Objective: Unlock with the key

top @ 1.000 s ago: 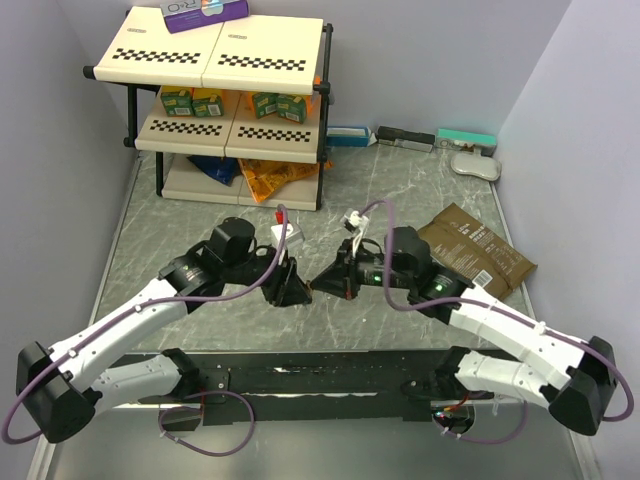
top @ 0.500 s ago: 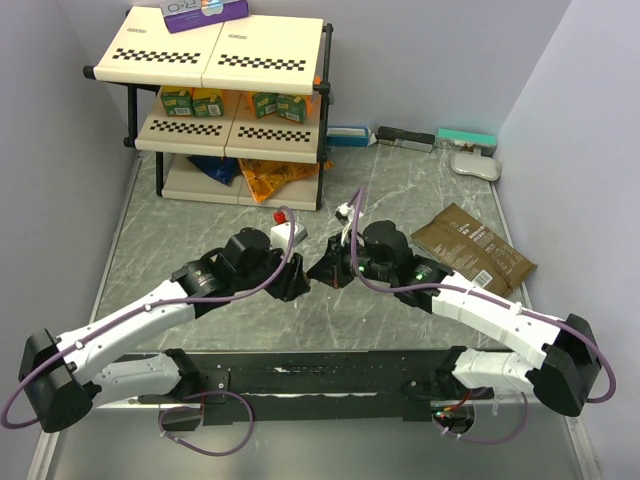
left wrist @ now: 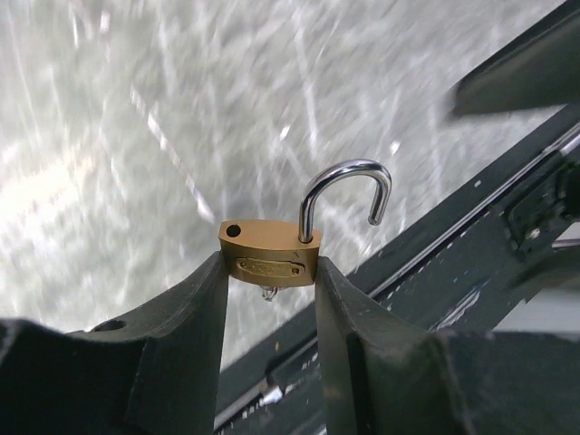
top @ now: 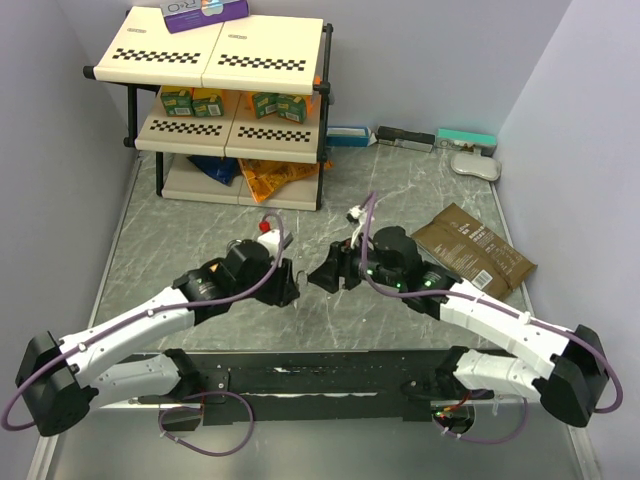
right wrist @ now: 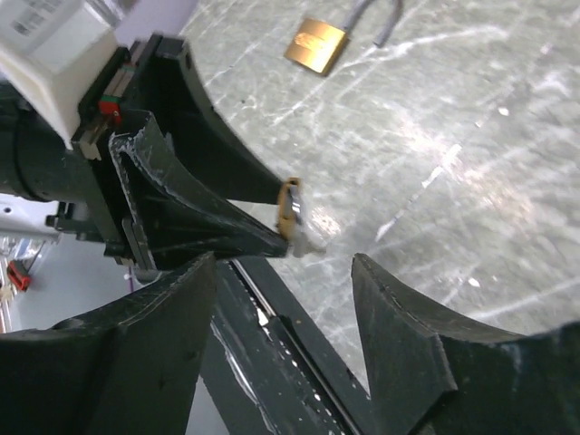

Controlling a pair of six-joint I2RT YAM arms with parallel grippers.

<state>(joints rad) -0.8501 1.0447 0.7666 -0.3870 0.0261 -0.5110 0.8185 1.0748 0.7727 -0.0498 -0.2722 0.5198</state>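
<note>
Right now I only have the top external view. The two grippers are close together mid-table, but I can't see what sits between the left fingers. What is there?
Observer: In the left wrist view, the left gripper is clamped on the sides of a small brass padlock.
Operator: Is it unlocked?
Observer: Yes. Its shackle stands raised, with one end free of the body.
Operator: And the right gripper?
Observer: The right wrist view shows the right gripper open, with nothing between its fingers.
</note>
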